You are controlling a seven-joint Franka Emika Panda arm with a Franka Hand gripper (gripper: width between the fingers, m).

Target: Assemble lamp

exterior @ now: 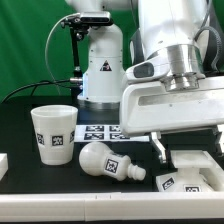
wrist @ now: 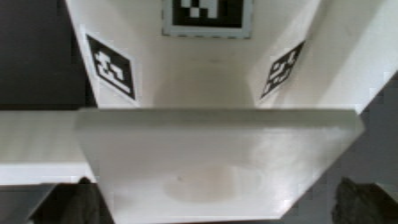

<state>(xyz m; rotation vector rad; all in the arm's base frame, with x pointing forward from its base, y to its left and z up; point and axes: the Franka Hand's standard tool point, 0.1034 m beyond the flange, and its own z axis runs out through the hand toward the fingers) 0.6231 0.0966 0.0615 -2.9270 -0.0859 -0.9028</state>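
Exterior view: base (exterior: 190, 178) lower right on table (exterior: 25, 172), bulb (exterior: 108, 160) lying loose at centre, shade (exterior: 55, 130) upright at left. Nothing joined, all steps left. End effector (exterior: 188, 152) hovers over base, fingers apart, gripping nothing.

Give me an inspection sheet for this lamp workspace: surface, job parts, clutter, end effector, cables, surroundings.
Surface: black table; the marker board lies flat near its middle.
Job's things: shade upright, opening up; bulb on its side; base at the exterior view's right.
Clutter: white object cut off at the exterior view's left edge, unidentifiable.
Grippers: end effector open, over the base; contact cannot be told.
Cables: black cable behind the table.
Surroundings: white robot pedestal with a triangle mark.
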